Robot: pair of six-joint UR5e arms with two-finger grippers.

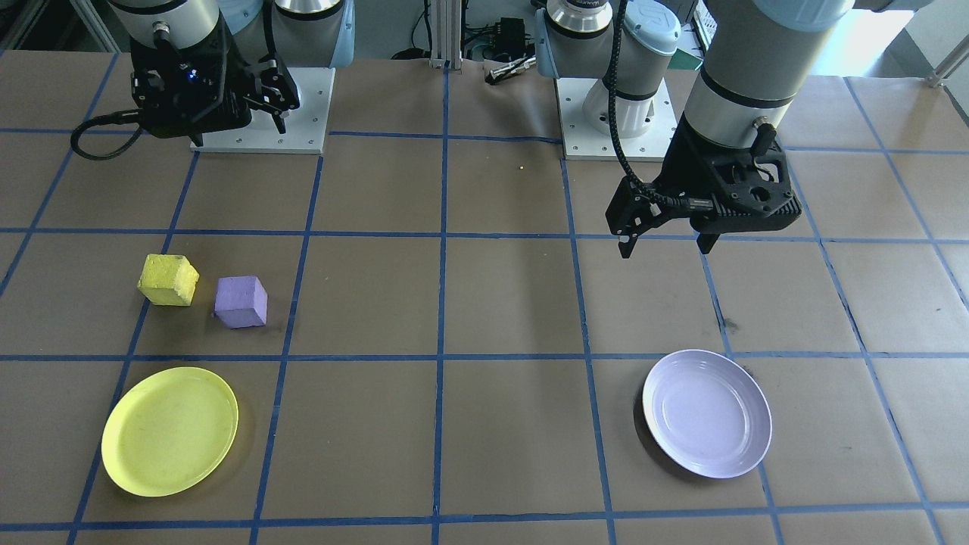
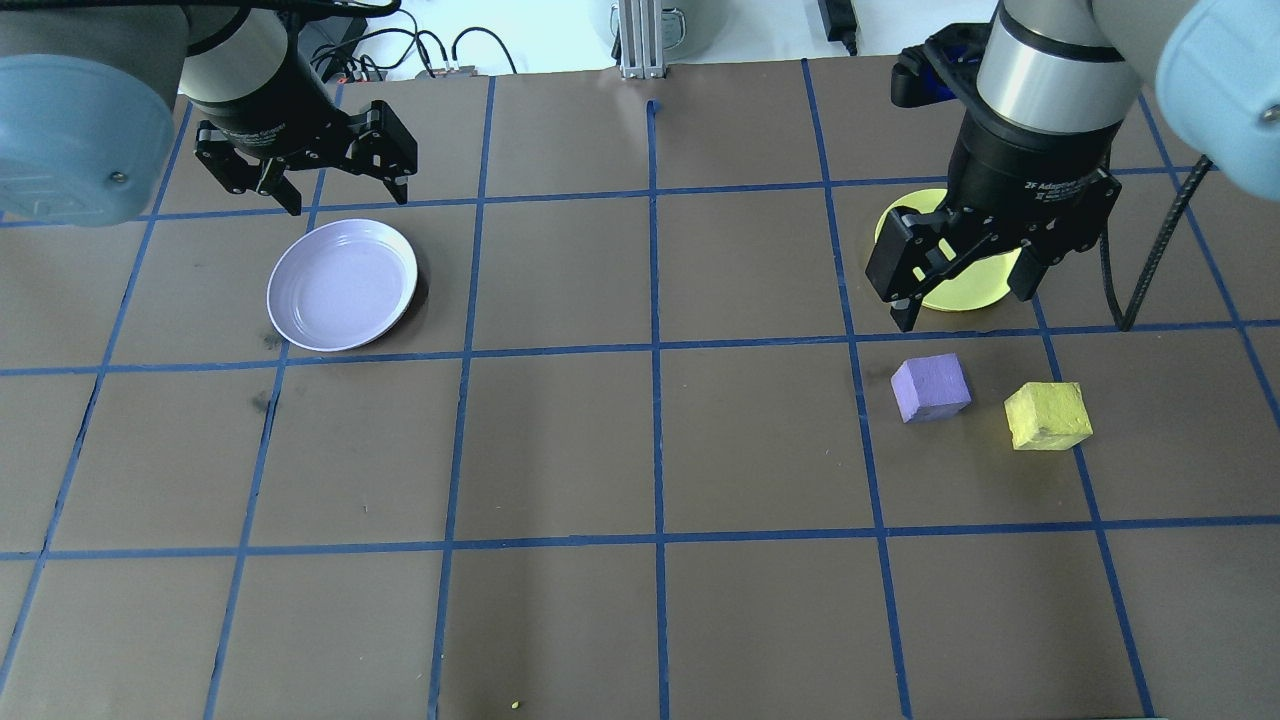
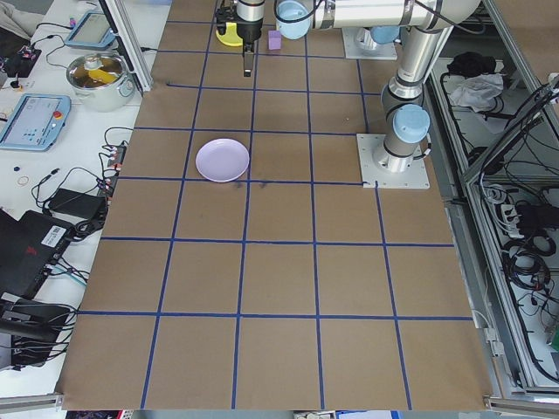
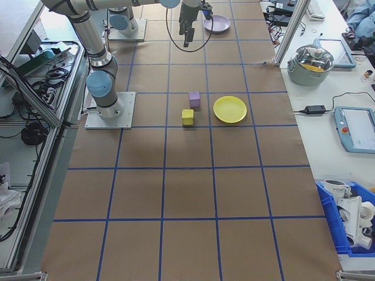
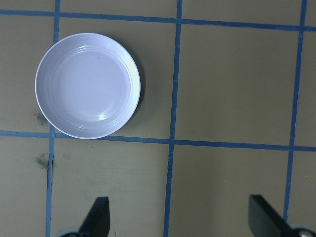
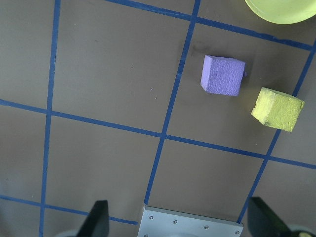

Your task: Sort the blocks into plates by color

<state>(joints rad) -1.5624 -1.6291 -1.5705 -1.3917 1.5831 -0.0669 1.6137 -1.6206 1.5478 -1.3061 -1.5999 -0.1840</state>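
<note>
**Both pincers high and spread, blocks and plates all on the table**

The right gripper point(image 2: 962, 288) hangs above the table with its fingers apart and nothing between them. In the overhead view it covers part of the yellow plate point(image 2: 950, 295); the front-facing view shows that plate point(image 1: 170, 431) whole and bare. The purple block point(image 2: 931, 388) and the yellow block point(image 2: 1047, 415) sit just beside each other without touching, on the robot's side of the plate. The right wrist view shows both ahead of the pincer's fingertips, toward its right finger, with only the plate's rim point(image 6: 279, 12) at the top edge.

The left gripper point(image 2: 345, 185) is likewise spread and holds nothing. The lavender plate point(image 2: 342, 285) seems close to it in the overhead view. The left wrist view places the plate point(image 5: 88, 85) ahead of the pincer, toward its left finger, and shows nothing in it.
</note>
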